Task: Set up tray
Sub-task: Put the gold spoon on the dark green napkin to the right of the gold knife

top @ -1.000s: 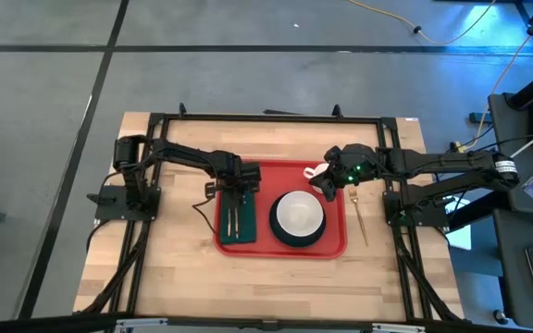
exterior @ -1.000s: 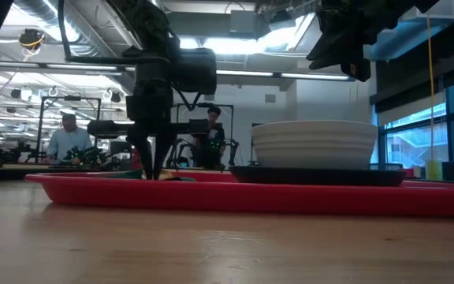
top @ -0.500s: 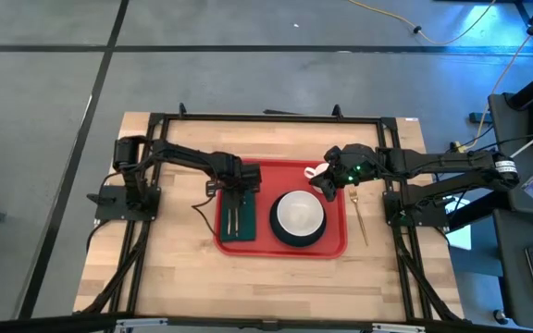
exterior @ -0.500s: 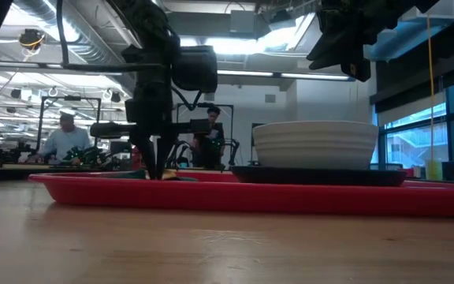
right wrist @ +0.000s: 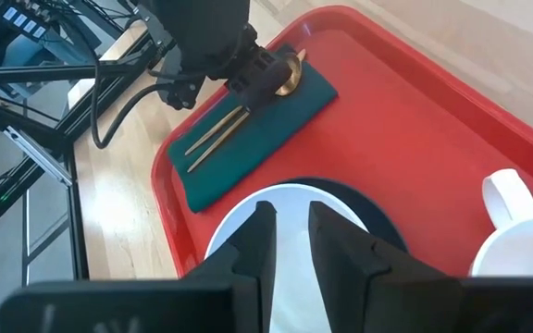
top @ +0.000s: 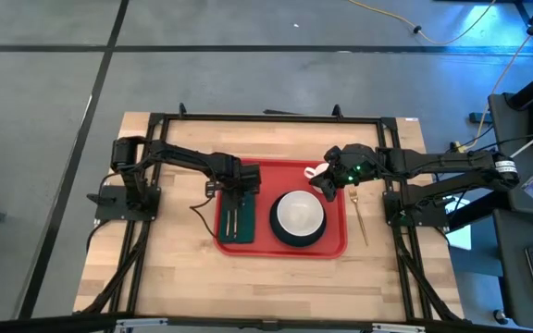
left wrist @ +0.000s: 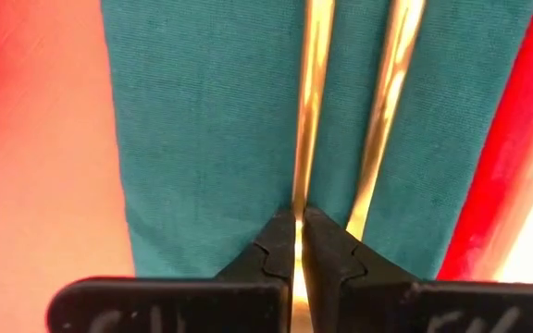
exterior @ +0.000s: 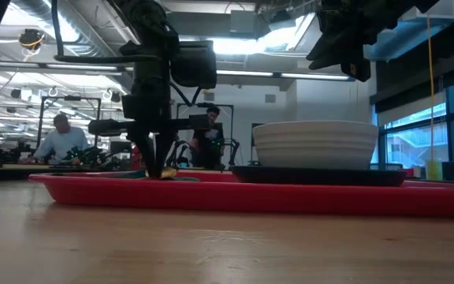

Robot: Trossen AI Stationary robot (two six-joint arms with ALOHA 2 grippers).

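The red tray (top: 280, 252) lies mid-table. On its left part is a dark green cloth (top: 236, 227) with two thin gold utensils (left wrist: 387, 102) lying along it. My left gripper (top: 241, 194) points down at the cloth's far end, shut on one utensil. A white bowl (top: 299, 215) on a dark plate sits in the tray's middle. A white mug (top: 316, 172) stands in the far right corner. My right gripper (top: 327, 188) hovers beside the mug with its fingers (right wrist: 257, 236) a little apart, holding nothing. My left gripper (left wrist: 299, 231) pinches one gold utensil (left wrist: 311, 139) between its two fingertips, close to the rounded bowl end (right wrist: 290, 67) at the cloth's far edge. The fingers come from above, pointing down. The handle runs away from them along the cloth toward the near edge.
A third gold utensil (top: 360, 217) lies on the wooden table just right of the tray. Black frame rails (top: 266, 117) border the table's far, left and right sides. Bare wood lies near the tray's front. People sit at desks in the room behind (exterior: 57, 138).
My left wrist has risen slightly while its fingertips stay low at the cloth's far end. A bit of gold now shows at the fingertips in the low view.
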